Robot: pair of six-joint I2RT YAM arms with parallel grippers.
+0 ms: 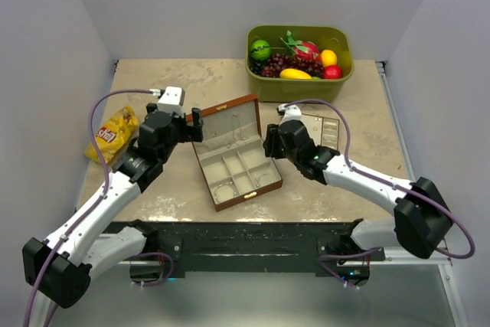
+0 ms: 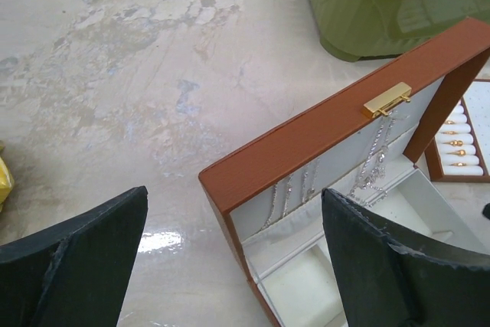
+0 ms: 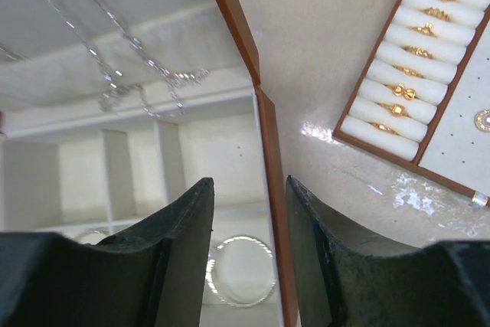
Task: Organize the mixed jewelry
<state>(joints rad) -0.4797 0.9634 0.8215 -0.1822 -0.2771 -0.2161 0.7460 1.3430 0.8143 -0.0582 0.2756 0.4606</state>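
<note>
Right gripper (image 3: 249, 185): fingers parted, nothing between them. It hangs right over the right-hand wall of the box (image 1: 237, 199), one finger inside that wall and one outside.

Left gripper (image 2: 233, 195): fingers wide open and empty, at the box's left, facing the raised lid (image 2: 321, 124).

Jewelry, relative to the box:
- a silver hoop (image 3: 243, 238) lies flat in the compartment against the right wall, just under the right fingers
- fine chains (image 3: 145, 74) hang inside the lid
- gold rings (image 3: 417, 51) sit in the rolls of the tray (image 3: 398, 162), on the counter to the box's right

Risks from here, my read:
- A straight drop by the right arm puts a finger on the wall rather than in the compartment, which would shove or tip the box.
- The hoop is thin wire lying flat on the lining. The fingers could slide over it or flick it into the next cell.
- The chains hang loose, so a finger passing near the lid could snag and drag them.
- If the left fingers nudge the lid, it could swing down onto the right arm.
</note>
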